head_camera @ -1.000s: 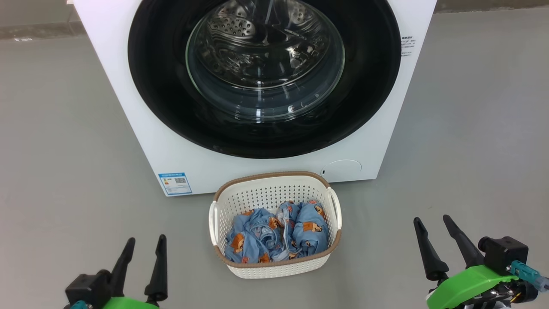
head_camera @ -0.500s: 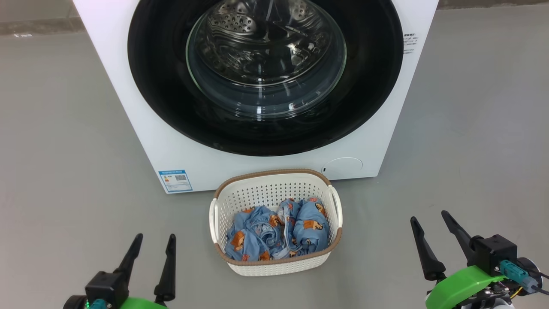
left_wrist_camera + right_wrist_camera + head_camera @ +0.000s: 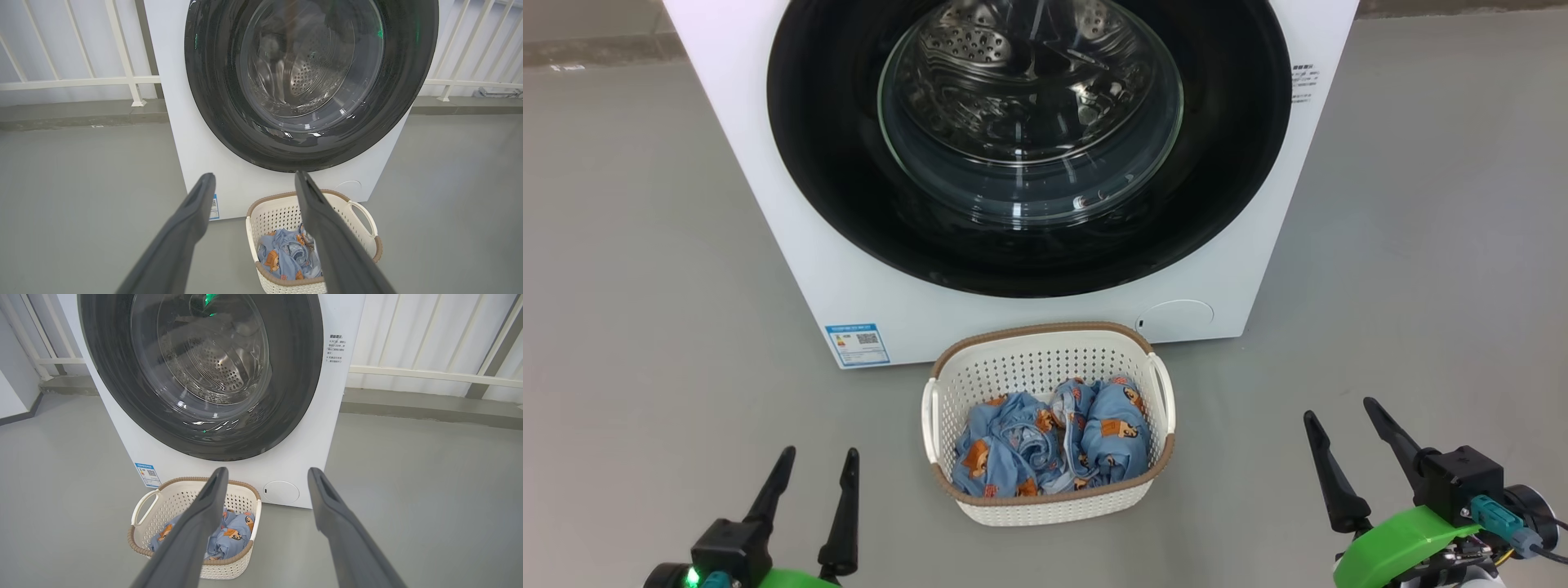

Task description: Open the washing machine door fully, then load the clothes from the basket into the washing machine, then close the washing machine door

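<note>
washing machine door (image 3: 833, 163) looks shut, flush on the washing machine (image 3: 907, 327) front; latch not visible so can't confirm. steel drum (image 3: 1013, 73) seen thru the glass. basket (image 3: 1045, 506) on the floor (image 3: 645, 286) just in front of the machine, centred under the door, w/ the clothes (image 3: 1054, 445) bunched inside, below the rim. blue sticker (image 3: 857, 345) low on the front, left of the basket. left claw (image 3: 819, 451) and right claw (image 3: 1338, 408) spread wide, empty, either side of the basket, well apart from it.
</note>
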{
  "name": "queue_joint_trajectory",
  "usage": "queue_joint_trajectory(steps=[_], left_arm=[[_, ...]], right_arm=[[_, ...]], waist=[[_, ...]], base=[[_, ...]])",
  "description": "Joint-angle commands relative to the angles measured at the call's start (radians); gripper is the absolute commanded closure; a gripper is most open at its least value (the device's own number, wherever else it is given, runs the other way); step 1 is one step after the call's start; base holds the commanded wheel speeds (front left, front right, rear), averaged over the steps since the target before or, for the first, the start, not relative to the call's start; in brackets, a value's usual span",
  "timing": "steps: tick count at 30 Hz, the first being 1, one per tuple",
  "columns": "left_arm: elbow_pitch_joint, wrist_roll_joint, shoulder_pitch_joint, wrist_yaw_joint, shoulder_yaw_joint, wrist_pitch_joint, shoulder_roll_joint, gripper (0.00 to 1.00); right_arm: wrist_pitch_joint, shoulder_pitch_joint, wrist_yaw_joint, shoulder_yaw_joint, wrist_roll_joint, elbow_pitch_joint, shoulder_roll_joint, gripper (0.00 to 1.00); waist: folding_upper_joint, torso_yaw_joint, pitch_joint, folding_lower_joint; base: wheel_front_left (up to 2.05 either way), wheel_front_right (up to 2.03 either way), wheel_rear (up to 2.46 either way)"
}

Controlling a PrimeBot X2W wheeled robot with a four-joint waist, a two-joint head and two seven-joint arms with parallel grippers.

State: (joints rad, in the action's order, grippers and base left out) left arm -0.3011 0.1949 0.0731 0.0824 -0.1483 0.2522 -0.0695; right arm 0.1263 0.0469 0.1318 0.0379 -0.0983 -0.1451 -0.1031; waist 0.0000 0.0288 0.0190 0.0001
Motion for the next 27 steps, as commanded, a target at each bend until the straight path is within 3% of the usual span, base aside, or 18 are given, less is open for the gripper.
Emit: queue_joint_trajectory(steps=[1, 16, 27], left_arm=[[0.018, -0.002, 0.047, -0.012, 0.034, 0.01, -0.017, 0.0], [0.011, -0.017, 0.053, -0.023, 0.023, 0.01, -0.024, 0.0], [0.011, -0.02, 0.057, -0.029, 0.019, 0.01, -0.028, 0.0]], right_arm=[[0.01, 0.041, -0.001, -0.025, -0.004, 0.028, -0.009, 0.0], [0.01, 0.043, -0.001, -0.025, -0.021, 0.028, -0.01, 0.0], [0.008, 0.042, -0.001, -0.019, -0.025, 0.035, -0.007, 0.0]], waist=[[0.0, 0.0, -0.001, 0.0], [0.0, 0.001, 0.0, 0.0], [0.0, 0.0, 0.002, 0.0]], base=[[0.0, 0.0, 0.0], [0.09, 0.09, -0.19], [0.9, 0.9, -1.8]])
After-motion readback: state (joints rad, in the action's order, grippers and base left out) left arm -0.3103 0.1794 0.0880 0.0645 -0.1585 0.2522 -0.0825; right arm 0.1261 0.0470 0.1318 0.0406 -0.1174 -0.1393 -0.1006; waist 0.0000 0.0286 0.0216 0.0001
